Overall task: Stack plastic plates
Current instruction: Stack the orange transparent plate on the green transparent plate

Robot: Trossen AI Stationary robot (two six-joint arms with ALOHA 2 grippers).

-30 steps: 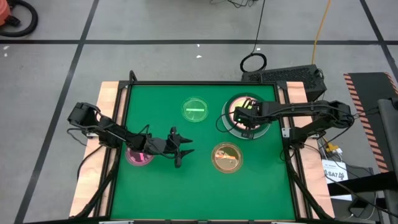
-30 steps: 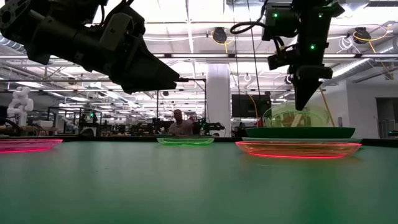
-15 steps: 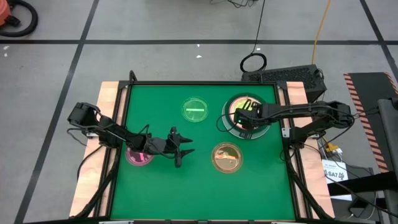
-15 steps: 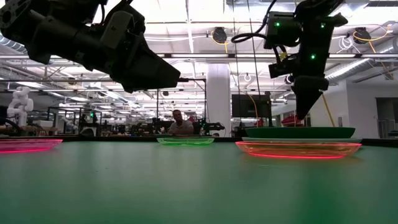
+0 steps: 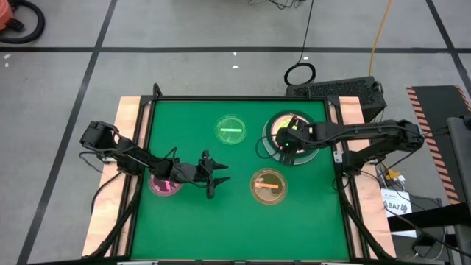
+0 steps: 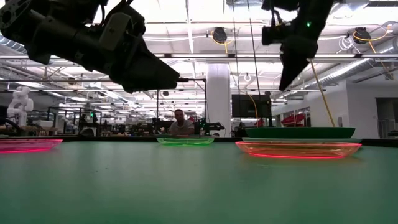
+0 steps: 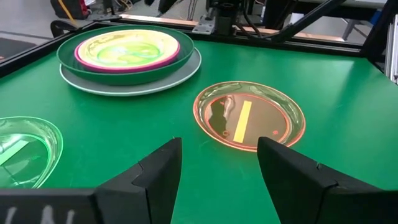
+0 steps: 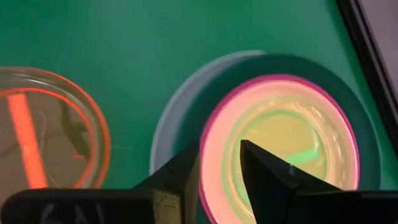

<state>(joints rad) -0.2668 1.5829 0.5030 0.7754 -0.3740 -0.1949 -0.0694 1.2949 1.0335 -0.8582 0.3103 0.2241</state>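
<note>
My right gripper (image 5: 288,141) hovers above plate stack (image 5: 302,151) (pale-blue, dark-green, hot-pink, translucent green on top), fingers parted, empty. My left gripper (image 5: 219,181) waits mid-table, spread, empty. Amber dish (image 5: 268,185), green dish (image 5: 230,129), pink dish (image 5: 163,184) lie apart on mat.

the table top (image 5: 191,221) is a matt green mat, faintly textured up close, edged by pale bare wood (image 5: 129,110) and a dark metal frame (image 5: 243,98). the amber dish (image 7: 250,116) is clear glossy plastic (it mirrors the dark arm above it), and so is the translucent green dish (image 7: 25,149). in the stack, the pale-blue plate (image 7: 186,67), dark-green plate (image 7: 93,67) and hot-pink plate (image 7: 168,55) are smooth opaque plastic with a soft sheen. the left gripper's fingers (image 7: 295,171) are matt black plastic.
</note>
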